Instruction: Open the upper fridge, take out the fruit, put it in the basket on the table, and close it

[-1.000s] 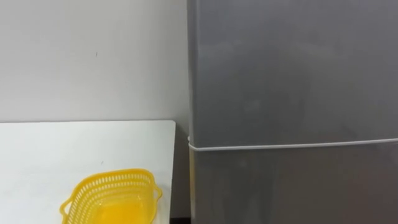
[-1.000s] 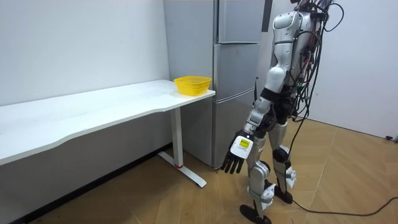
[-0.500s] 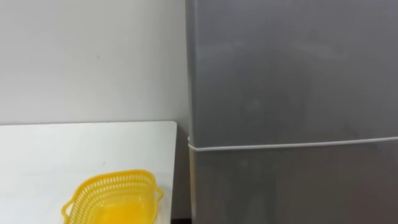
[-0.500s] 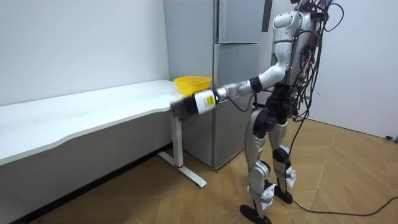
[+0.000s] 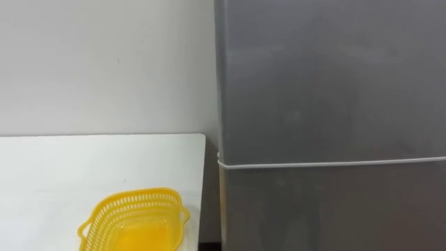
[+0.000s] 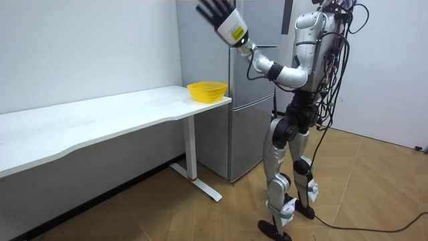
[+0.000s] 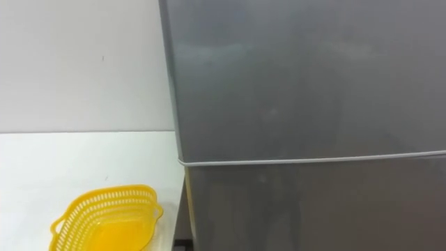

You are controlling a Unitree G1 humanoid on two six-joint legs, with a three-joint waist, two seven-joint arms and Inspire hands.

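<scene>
Left hand [image 6: 219, 15] has risen, apparently before upper fridge [image 6: 264, 20].

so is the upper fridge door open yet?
No: in the left eye view the upper fridge door lies shut, flush with the lower door along the seam.

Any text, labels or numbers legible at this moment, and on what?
tag on the back of the raised left hand: print too small to read.
fridge, yellow basket, white table: no text visible.
</scene>
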